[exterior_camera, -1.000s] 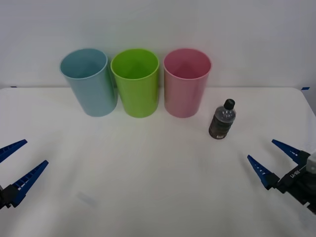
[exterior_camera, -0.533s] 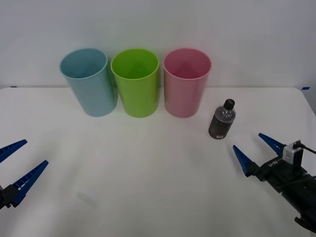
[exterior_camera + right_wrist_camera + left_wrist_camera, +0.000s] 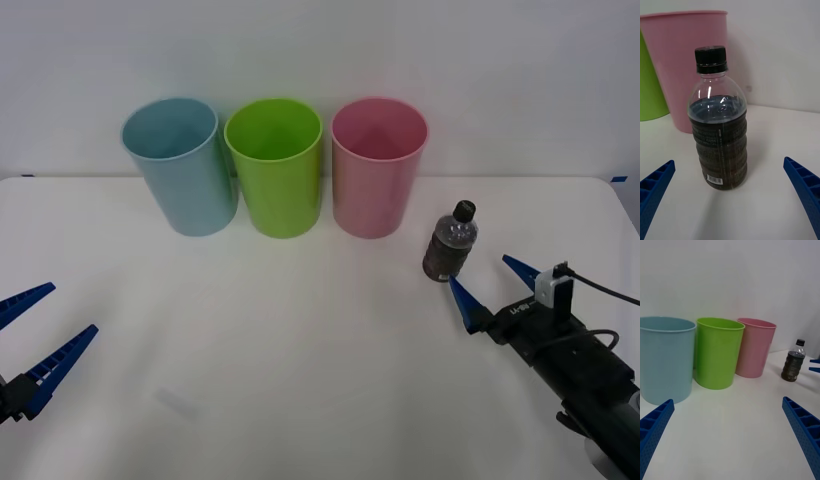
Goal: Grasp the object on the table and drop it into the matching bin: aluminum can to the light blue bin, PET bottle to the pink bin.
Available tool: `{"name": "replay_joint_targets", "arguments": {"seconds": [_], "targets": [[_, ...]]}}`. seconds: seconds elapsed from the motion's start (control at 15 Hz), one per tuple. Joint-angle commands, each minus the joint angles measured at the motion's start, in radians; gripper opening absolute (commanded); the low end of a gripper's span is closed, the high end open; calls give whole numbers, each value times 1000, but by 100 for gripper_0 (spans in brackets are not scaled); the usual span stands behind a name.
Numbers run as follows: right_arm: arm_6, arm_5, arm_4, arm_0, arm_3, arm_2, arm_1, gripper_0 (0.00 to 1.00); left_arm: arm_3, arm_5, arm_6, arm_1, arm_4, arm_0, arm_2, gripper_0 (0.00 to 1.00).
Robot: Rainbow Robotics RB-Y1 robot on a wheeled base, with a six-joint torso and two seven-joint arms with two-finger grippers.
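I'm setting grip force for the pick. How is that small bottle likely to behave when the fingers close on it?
The PET bottle looks mostly full of dark liquid, so probably heavy for its size. Its ribbed body should resist slipping, though thin plastic may flex. Standing tall on a narrow base, it could tip if one finger of the open right gripper touches first.

Ahead of me a plain white wall [image 3: 320, 50] runs across the whole back of the scene, bare and evenly lit. It meets the far edge of a wide white tabletop [image 3: 300, 350], smooth, with only soft, faint shadows.
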Motion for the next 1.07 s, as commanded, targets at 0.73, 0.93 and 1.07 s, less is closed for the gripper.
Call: {"name": "replay_joint_targets", "arguments": {"seconds": [0.73,0.93,1.07], "targets": [[26,40,27,-281,302,19,54,100,0,0,0,0,0,0,0,100],[28,50,25,-285,304,28,57,100,0,0,0,0,0,0,0,100],[28,50,24,-285,304,28,57,100,0,0,0,0,0,0,0,100]]}}
